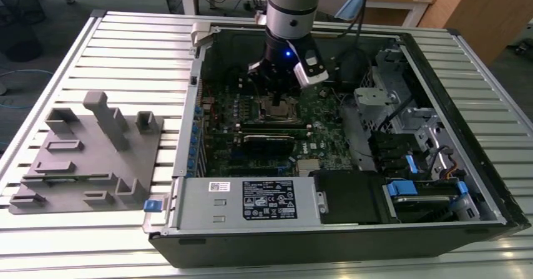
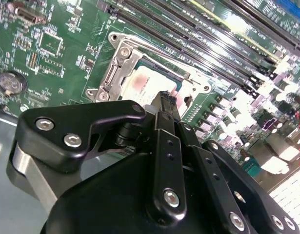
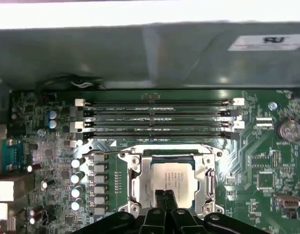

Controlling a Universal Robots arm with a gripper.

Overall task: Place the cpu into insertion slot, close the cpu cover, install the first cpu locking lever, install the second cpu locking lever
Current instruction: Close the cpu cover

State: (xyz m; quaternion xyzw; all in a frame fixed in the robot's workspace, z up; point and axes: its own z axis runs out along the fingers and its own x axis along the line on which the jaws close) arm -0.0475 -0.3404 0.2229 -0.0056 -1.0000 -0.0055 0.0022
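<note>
Matt silver metal cpu (image 3: 172, 178); shiny metal cpu cover (image 3: 139, 181); matt black end effector (image 3: 164, 194).

Exterior view: bright, even overhead room light, soft shadows only. The table (image 1: 125, 48) slats go pale, near washed; the case (image 1: 333, 241) is darker inside, esp. under the arm (image 1: 291, 10). A small blue LED (image 1: 288, 54) glows on the arm. No real blur.

Second wrist view: gripper (image 2: 167, 100) v. close, black, a bit soft. The board (image 2: 57, 58) is crisp near the cpu (image 2: 150, 83), whose face is washed pale w/ a pinkish cast. Hard glare burns out the board's far parts.

First wrist view: white blown-out band beyond the case wall (image 3: 140, 53); wall hazy & soft. Board mid-lit, cpu reflects light, gripper dark w/ little detail.
</note>
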